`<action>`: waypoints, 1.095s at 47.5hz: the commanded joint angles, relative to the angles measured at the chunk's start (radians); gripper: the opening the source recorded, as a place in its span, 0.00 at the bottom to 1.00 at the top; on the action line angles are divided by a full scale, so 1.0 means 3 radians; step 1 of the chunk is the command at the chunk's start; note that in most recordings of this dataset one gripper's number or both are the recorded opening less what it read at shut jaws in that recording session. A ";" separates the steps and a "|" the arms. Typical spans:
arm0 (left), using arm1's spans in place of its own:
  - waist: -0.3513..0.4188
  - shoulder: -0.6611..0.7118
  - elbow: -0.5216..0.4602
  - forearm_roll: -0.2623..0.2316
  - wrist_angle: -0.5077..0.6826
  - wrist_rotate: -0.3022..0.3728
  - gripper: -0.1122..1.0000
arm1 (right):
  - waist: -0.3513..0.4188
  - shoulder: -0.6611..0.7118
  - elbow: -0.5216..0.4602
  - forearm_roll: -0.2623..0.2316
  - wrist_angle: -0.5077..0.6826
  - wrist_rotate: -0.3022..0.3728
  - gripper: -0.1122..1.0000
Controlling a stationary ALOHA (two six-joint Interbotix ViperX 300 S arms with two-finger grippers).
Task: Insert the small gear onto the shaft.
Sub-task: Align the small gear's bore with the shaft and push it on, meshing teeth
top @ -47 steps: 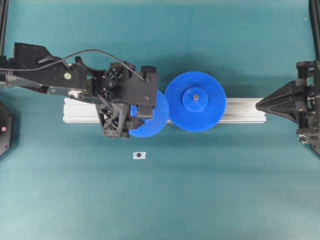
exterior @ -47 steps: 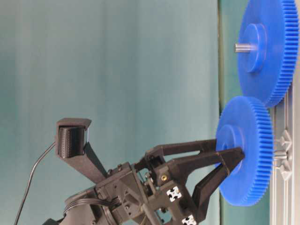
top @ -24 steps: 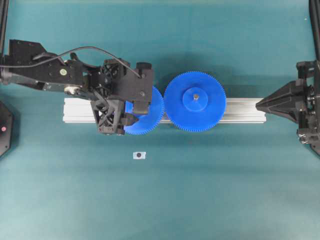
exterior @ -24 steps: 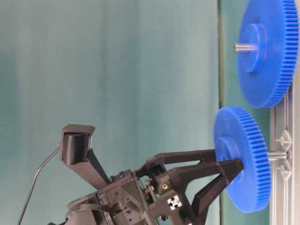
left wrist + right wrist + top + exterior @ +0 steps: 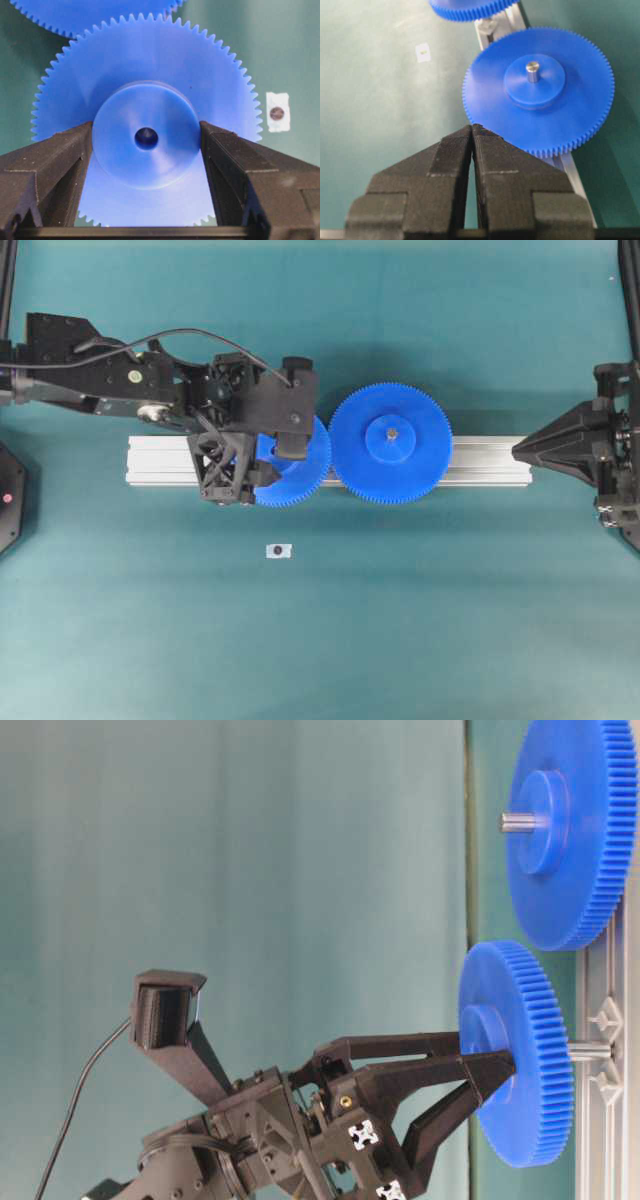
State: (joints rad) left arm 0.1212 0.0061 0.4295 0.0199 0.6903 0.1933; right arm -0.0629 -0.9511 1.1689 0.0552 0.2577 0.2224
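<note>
Your left hand [image 5: 146, 150] is clamped on the raised hub of the small gear [image 5: 146, 75], one finger on each side, as the left wrist view shows plainly. The gear is off the surface and held over the aluminium rail [image 5: 160, 462], just beside the larger gear [image 5: 391, 444], whose teeth come very near its own in the overhead view. From the table-level view, the shaft [image 5: 590, 1050] shows as a short grey stub between the gear's back face and the rail, so the gear looks lined up with the pin, and perhaps started on it, but not pushed home. Through the centre hole in the wrist view you see only a dark bore, so you cannot tell whether the pin tip has entered. Judged from this, the pick-up and carry are done; what is left is to press the gear down the shaft until it seats beside the larger one, letting the teeth mesh, and then release. Your right hand [image 5: 472, 137] rests at the far end of the rail with its fingers pressed together, holding nothing.
</note>
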 commanded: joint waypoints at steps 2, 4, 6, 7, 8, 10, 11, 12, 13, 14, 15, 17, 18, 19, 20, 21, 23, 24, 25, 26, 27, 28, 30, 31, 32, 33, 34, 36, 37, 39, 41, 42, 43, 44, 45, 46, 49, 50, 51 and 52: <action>0.0026 0.0020 -0.0046 0.0010 0.0015 0.0000 0.74 | -0.0005 0.0010 -0.0036 0.0005 -0.0031 0.0026 0.20; 0.0026 0.0036 -0.0051 0.0010 0.0026 -0.0005 0.74 | -0.0005 0.0015 -0.0031 0.0000 -0.0026 0.0026 0.20; 0.0026 0.0056 -0.0061 0.0005 0.0026 -0.0005 0.74 | -0.0005 0.0010 -0.0031 0.0000 -0.0026 0.0026 0.20; 0.0026 0.0066 -0.0072 0.0010 0.0026 -0.0005 0.74 | -0.0005 0.0010 -0.0031 0.0000 -0.0031 0.0026 0.20; 0.0026 0.0072 -0.0082 0.0010 0.0031 -0.0005 0.74 | -0.0005 0.0010 -0.0031 0.0000 -0.0031 0.0026 0.20; 0.0026 0.0082 -0.0097 0.0005 0.0031 0.0000 0.74 | -0.0005 0.0015 -0.0031 0.0000 -0.0026 0.0026 0.20; 0.0026 0.0087 -0.0107 0.0010 0.0031 0.0000 0.74 | -0.0005 0.0010 -0.0036 0.0000 -0.0026 0.0026 0.20; 0.0031 0.0092 -0.0112 0.0010 0.0031 0.0005 0.74 | -0.0005 0.0010 -0.0036 -0.0005 -0.0031 0.0026 0.20; 0.0036 0.0102 -0.0118 0.0010 0.0031 0.0005 0.74 | -0.0005 0.0010 -0.0036 0.0000 -0.0031 0.0031 0.20; 0.0041 0.0107 -0.0118 0.0010 0.0031 0.0005 0.74 | -0.0005 0.0010 -0.0041 0.0000 -0.0026 0.0031 0.20; 0.0051 0.0112 -0.0118 0.0020 0.0031 0.0005 0.74 | -0.0005 0.0010 -0.0041 0.0000 -0.0031 0.0031 0.20; 0.0077 0.0123 -0.0118 0.0020 0.0036 0.0005 0.74 | -0.0005 0.0010 -0.0046 0.0000 -0.0026 0.0031 0.20; 0.0087 0.0123 -0.0118 0.0020 0.0036 0.0005 0.74 | -0.0005 0.0010 -0.0046 0.0000 -0.0026 0.0031 0.20; 0.0097 0.0128 -0.0118 0.0020 0.0036 0.0005 0.74 | -0.0005 0.0015 -0.0046 0.0000 -0.0031 0.0031 0.20; 0.0102 0.0128 -0.0118 0.0020 0.0036 0.0010 0.74 | -0.0005 0.0010 -0.0041 -0.0005 -0.0026 0.0031 0.20; 0.0102 0.0133 -0.0123 0.0020 0.0036 0.0010 0.74 | -0.0005 0.0010 -0.0046 -0.0005 -0.0031 0.0031 0.20; 0.0112 0.0133 -0.0133 0.0020 0.0036 0.0015 0.74 | -0.0005 0.0010 -0.0041 0.0000 -0.0031 0.0036 0.20; 0.0107 0.0138 -0.0133 0.0020 0.0036 0.0020 0.74 | -0.0005 0.0010 -0.0036 0.0000 -0.0026 0.0036 0.20; 0.0112 0.0148 -0.0138 0.0026 0.0036 0.0026 0.74 | -0.0005 0.0010 -0.0036 0.0000 -0.0026 0.0036 0.20; 0.0112 0.0148 -0.0138 0.0026 0.0036 0.0036 0.74 | -0.0005 0.0010 -0.0036 0.0000 -0.0026 0.0036 0.20; 0.0112 0.0153 -0.0143 0.0026 0.0036 0.0036 0.74 | -0.0005 0.0015 -0.0036 0.0000 -0.0026 0.0036 0.20; 0.0112 0.0159 -0.0143 0.0020 0.0046 0.0036 0.74 | -0.0005 0.0010 -0.0041 0.0000 -0.0026 0.0036 0.20; 0.0112 0.0164 -0.0143 0.0026 0.0066 0.0041 0.74 | -0.0005 0.0010 -0.0041 0.0000 -0.0026 0.0036 0.20; 0.0107 0.0164 -0.0143 0.0020 0.0077 0.0041 0.74 | -0.0005 0.0010 -0.0041 0.0000 -0.0026 0.0036 0.20; 0.0112 0.0169 -0.0143 0.0020 0.0087 0.0036 0.74 | -0.0005 0.0005 -0.0041 0.0000 -0.0026 0.0036 0.20; 0.0112 0.0169 -0.0143 0.0026 0.0097 0.0036 0.74 | -0.0005 0.0000 -0.0036 0.0000 -0.0026 0.0036 0.20; 0.0107 0.0169 -0.0143 0.0020 0.0107 0.0036 0.74 | 0.0000 -0.0005 -0.0036 0.0000 -0.0026 0.0036 0.20; 0.0107 0.0169 -0.0148 0.0026 0.0123 0.0036 0.74 | -0.0005 -0.0020 -0.0031 0.0000 -0.0026 0.0036 0.20; 0.0112 0.0174 -0.0148 0.0020 0.0128 0.0031 0.74 | -0.0005 -0.0031 -0.0031 0.0000 -0.0026 0.0036 0.20; 0.0107 0.0164 -0.0148 0.0020 0.0133 0.0031 0.74 | -0.0005 -0.0051 -0.0026 0.0000 -0.0026 0.0036 0.20; 0.0107 0.0159 -0.0148 0.0020 0.0133 0.0031 0.74 | -0.0005 -0.0072 -0.0026 0.0000 -0.0015 0.0036 0.20; 0.0112 0.0159 -0.0148 0.0020 0.0138 0.0031 0.74 | -0.0005 -0.0082 -0.0020 0.0000 -0.0015 0.0036 0.20; 0.0112 0.0159 -0.0148 0.0020 0.0133 0.0031 0.74 | -0.0005 -0.0102 -0.0026 0.0000 -0.0010 0.0036 0.20; 0.0112 0.0159 -0.0148 0.0026 0.0133 0.0026 0.74 | -0.0005 -0.0112 -0.0026 0.0000 0.0000 0.0036 0.20; 0.0107 0.0153 -0.0148 0.0020 0.0138 0.0026 0.74 | -0.0005 -0.0123 -0.0026 0.0000 0.0000 0.0036 0.20; 0.0107 0.0153 -0.0153 0.0026 0.0133 0.0020 0.74 | -0.0005 -0.0133 -0.0020 0.0000 0.0000 0.0036 0.20; 0.0107 0.0153 -0.0148 0.0026 0.0133 0.0020 0.74 | -0.0005 -0.0164 -0.0020 0.0005 0.0015 0.0041 0.20; 0.0107 0.0153 -0.0148 0.0026 0.0128 0.0020 0.74 | -0.0005 -0.0174 -0.0026 0.0005 0.0020 0.0046 0.20; 0.0107 0.0153 -0.0143 0.0020 0.0118 0.0020 0.74 | -0.0005 -0.0184 -0.0020 0.0005 0.0020 0.0051 0.20; 0.0107 0.0153 -0.0138 0.0020 0.0107 0.0031 0.74 | -0.0005 -0.0194 -0.0020 0.0005 0.0026 0.0056 0.20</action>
State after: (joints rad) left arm 0.1411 0.0445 0.3820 0.0199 0.7256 0.1994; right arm -0.0614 -1.0078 1.1720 0.0552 0.2669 0.2270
